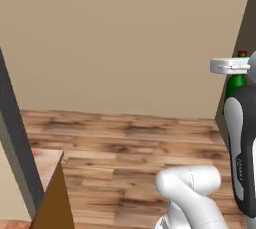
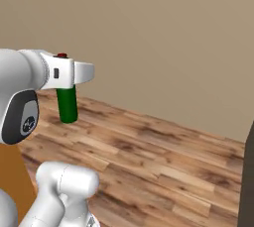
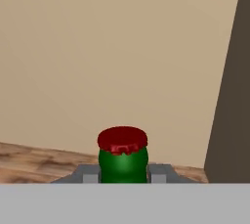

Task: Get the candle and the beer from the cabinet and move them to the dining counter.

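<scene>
Beer (image 2: 67, 103) hangs upright in our gripper (image 3: 123, 171), and we take that as the sensible way to carry it: the two fingers (image 3: 89, 174) close narrowly on the neck just under the red cap (image 3: 122, 140), so the green body dangles straight below and cannot easily tip or slide out. We hold the bottle high in the air, well clear of the wooden floor (image 1: 125, 143), which should keep it from knocking anything while the base drives. From the left base view the bottle (image 1: 235, 85) sits just beneath the white hand, its cap poking above. Farther off we see a plain beige wall (image 2: 163, 37) and a dark upright edge (image 3: 229, 96) beside it. We judge this to be the carrying stage, with the setting-down on the dining counter not yet done.
</scene>
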